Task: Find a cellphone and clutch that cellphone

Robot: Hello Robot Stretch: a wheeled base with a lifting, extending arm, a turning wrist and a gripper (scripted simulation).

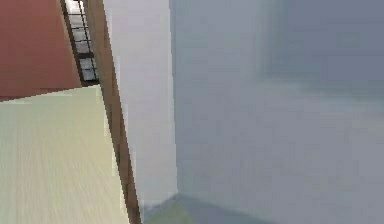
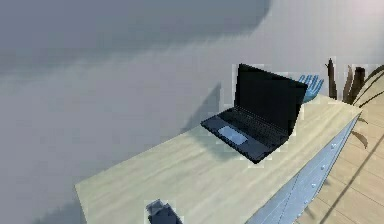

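Observation:
A small dark slab [image 2: 160, 212] lies at the near edge of a light wooden top [image 2: 190, 165], low in the arm side view; its shape is too small to name for sure. Farther along the same top an open black laptop [image 2: 258, 112] stands with its screen up against the grey wall.
A blue thing [image 2: 311, 88] and dark plant leaves [image 2: 350, 84] show behind the laptop at the arm side view's right. The cabinet front [image 2: 315, 185] has pale drawers. In the forward view a pale ribbed surface [image 1: 55, 160] with a wooden edge [image 1: 115, 120] meets a white panel [image 1: 145, 100] and grey wall.

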